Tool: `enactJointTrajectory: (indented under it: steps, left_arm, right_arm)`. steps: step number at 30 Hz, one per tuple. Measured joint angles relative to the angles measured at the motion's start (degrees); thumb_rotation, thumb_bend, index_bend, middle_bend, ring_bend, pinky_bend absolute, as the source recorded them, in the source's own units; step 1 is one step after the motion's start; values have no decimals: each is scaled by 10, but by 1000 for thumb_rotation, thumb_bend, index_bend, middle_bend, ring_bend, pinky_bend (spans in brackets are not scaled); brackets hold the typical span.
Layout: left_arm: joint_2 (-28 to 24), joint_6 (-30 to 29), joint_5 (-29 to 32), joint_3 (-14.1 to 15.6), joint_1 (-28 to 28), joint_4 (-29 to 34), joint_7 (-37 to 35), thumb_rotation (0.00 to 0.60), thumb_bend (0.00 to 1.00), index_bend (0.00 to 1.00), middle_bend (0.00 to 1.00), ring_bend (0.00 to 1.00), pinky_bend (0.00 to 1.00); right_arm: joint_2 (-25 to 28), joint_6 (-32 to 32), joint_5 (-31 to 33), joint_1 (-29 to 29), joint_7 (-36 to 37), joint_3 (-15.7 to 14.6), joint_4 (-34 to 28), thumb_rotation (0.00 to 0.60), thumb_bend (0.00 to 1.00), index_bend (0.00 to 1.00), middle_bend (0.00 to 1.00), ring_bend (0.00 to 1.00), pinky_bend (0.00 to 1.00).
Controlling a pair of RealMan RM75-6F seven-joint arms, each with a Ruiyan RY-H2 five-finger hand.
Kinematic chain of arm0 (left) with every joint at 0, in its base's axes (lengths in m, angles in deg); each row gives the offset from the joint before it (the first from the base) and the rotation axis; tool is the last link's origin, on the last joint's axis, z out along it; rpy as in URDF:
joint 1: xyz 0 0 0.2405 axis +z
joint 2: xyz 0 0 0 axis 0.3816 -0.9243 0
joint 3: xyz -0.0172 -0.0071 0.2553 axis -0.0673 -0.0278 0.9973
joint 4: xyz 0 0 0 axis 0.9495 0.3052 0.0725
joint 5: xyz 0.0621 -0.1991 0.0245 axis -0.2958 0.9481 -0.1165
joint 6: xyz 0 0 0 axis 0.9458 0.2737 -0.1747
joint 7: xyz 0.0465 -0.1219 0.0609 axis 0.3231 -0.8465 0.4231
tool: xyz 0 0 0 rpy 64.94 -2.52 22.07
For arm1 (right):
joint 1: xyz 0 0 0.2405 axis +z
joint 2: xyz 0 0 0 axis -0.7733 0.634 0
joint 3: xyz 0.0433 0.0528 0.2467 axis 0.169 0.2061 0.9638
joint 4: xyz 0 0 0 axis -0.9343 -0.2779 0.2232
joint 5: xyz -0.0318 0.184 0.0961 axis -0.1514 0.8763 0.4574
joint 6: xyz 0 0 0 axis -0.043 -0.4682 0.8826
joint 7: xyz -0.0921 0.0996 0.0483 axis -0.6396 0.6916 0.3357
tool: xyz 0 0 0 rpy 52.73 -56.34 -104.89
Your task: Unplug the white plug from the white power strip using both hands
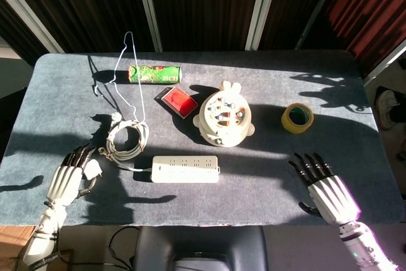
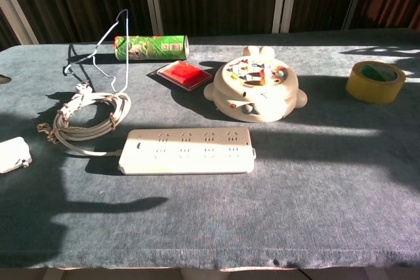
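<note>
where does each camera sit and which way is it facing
Head view: high above the near edge, looking steeply down on the whole table; shows the left hand beside the white plug and the right hand, fingers spread.
Chest view: low at the near edge, looking across the tabletop toward the curtains; neither hand shows.
Shared: power strip, coiled cord, tape roll.

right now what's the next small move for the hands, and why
Probably just draw both hands back to rest. The plug is out of the strip and lies on the table, left of the coiled cord. The left hand sits beside it with nothing in its grip, and the right hand is open, well clear of the strip.
</note>
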Motion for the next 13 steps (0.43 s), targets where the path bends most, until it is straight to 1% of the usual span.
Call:
enactJointTrajectory:
  steps: [3, 5, 8, 10, 13]
  left_arm:
    - [-29, -63, -16, 5, 31, 22, -6, 600, 408, 0, 0, 0, 135]
    - [-50, -117, -26, 12, 62, 38, -6, 600, 421, 0, 0, 0, 119]
    - [-87, -172, -41, 29, 113, 73, 14, 600, 424, 0, 0, 0, 112]
    - [-108, -184, -58, 41, 128, 95, 31, 600, 425, 0, 0, 0, 111]
    - [-123, -172, -69, 51, 131, 112, 38, 600, 425, 0, 0, 0, 111]
  right_arm:
    - [6, 49, 9, -37, 25, -3, 19, 600, 248, 0, 0, 0, 0]
    - [3, 89, 18, -65, 50, -2, 45, 600, 231, 0, 0, 0, 0]
    - [-7, 137, 35, -104, 94, 3, 92, 600, 214, 0, 0, 0, 0]
    - [-11, 154, 38, -119, 122, 7, 117, 600, 210, 0, 0, 0, 0]
    - [-15, 169, 34, -131, 141, 14, 130, 600, 210, 0, 0, 0, 0]
